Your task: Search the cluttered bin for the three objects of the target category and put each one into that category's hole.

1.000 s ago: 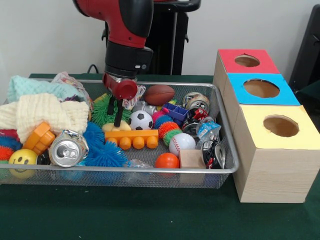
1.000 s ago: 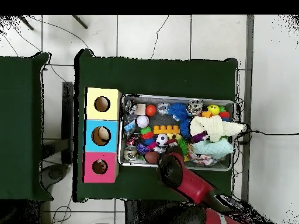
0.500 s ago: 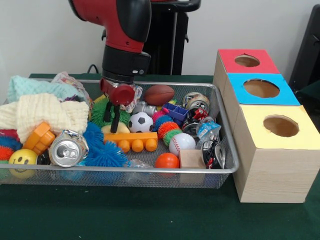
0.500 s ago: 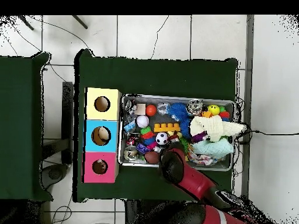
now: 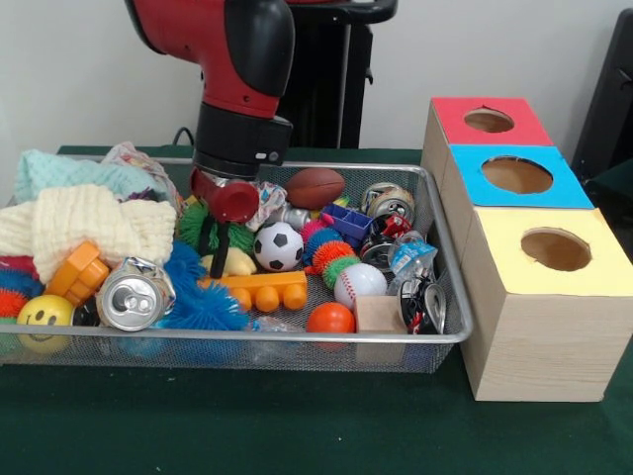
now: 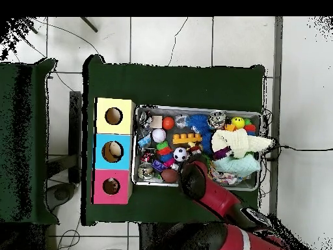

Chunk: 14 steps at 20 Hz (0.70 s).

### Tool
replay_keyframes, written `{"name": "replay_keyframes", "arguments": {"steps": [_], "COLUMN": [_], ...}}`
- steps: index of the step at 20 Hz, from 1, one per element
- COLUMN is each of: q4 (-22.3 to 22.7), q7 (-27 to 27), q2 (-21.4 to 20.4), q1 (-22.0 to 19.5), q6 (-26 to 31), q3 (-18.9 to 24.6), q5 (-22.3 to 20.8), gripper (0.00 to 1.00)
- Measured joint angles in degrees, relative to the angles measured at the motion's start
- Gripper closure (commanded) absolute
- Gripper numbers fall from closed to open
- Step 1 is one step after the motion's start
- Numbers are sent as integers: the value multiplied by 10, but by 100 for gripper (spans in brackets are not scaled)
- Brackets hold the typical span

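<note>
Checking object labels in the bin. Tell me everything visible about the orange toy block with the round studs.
The orange toy block looks like smooth moulded plastic: a flat bar with a row of round studs along its front edge. It lies flat in the wire mesh bin, near the middle, tilted slightly. The soccer ball sits just behind it and the blue spiky ball meets its left end. The overhead view shows it too.

No words, brand names or numbers can be read anywhere in either view. The crushed cans [image 5: 420, 297] at the right end of the mesh bin [image 5: 450, 332] carry printed colours, but the lettering is too small to make out. The only sign is a smiling face drawn on the yellow ball [image 5: 45, 315] at the near left.
</note>
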Motion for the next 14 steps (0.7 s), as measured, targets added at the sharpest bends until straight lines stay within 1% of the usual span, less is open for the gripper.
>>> {"name": "replay_keyframes", "arguments": {"steps": [3,7,14], "q4": [-11,-12,-12], "q7": [0,0,0], "q2": [3,4,4], "q1": [3,6,21], "q6": [0,0,4], "q3": [0,-1,-3], "q5": [0,7,45], "gripper": [0,0,0]}}
